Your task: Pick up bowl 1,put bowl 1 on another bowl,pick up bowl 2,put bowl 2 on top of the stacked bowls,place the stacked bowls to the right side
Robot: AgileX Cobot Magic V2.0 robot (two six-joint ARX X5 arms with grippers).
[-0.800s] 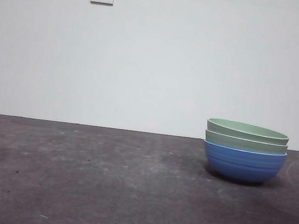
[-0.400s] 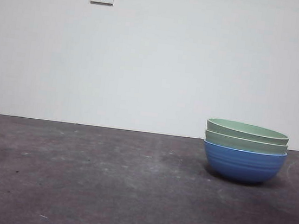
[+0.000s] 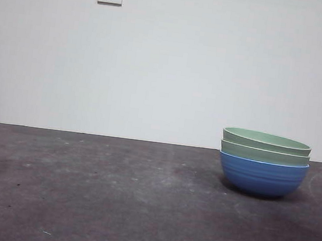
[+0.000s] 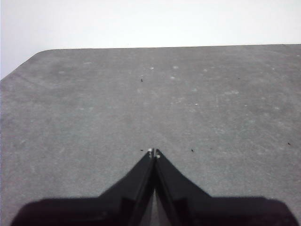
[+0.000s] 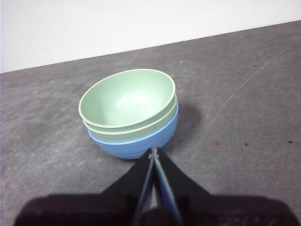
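The stacked bowls (image 3: 264, 162) sit on the dark grey table (image 3: 93, 194), toward the right in the front view: a round blue ribbed bowl with a thin pale rim (image 3: 262, 177) at the bottom, two pale green round bowls nested in it, the lower green bowl (image 3: 264, 153) showing only as a band, the upper green bowl (image 3: 267, 139) open and empty (its inside is plain in the right wrist view (image 5: 124, 99)); the top bowl sits tilted, its rim not parallel to those below.

Right gripper (image 5: 154, 151) hovers well short of the stack, jaws pressed together, holding nothing; left gripper (image 4: 154, 152) is over bare table w/ jaws likewise closed and empty, no bowl in its view.

Handling, as a judgement: bowls look like light, stiff plastic or similar, smooth and prob. a bit slippery; nested ones could shift if the stack is tipped or jerked. Best hold is the rim, one jaw inside the top bowl, one outside the blue wall, pinching all three walls together; the task looks essentially done, stack already at the right.
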